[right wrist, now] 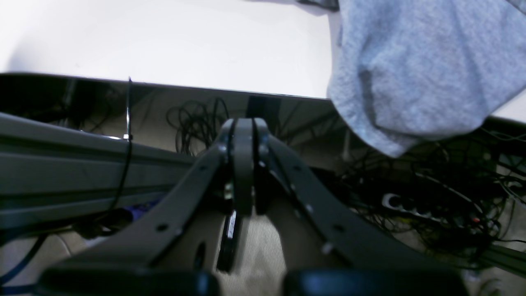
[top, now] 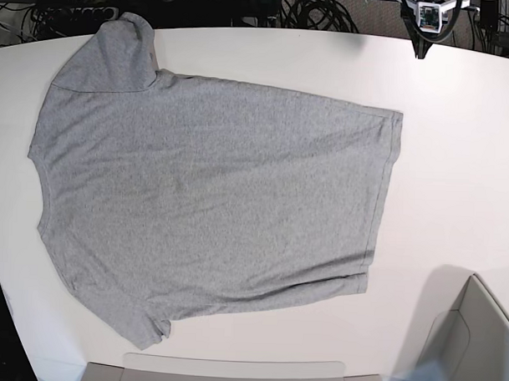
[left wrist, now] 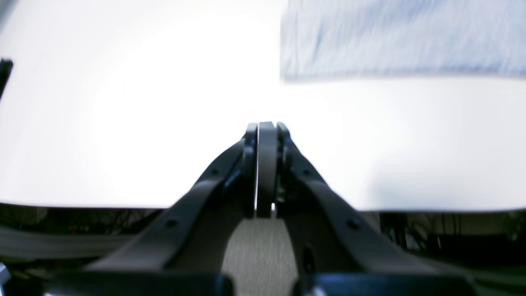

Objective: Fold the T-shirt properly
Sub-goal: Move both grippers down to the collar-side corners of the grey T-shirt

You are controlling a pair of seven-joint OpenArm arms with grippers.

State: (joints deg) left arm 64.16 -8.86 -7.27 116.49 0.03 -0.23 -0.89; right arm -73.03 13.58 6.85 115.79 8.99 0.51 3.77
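We see the T-shirt [top: 212,197] spread flat, one sleeve over the bench [top: 456,164] edge — no fold made; left claw [left wrist: 267,131] and right claw [right wrist: 243,123] closed, empty

The white surface [top: 440,155] carried the grey T-shirt [top: 212,197], which lay spread flat, plain side up. One sleeve hung over the surface's far edge.
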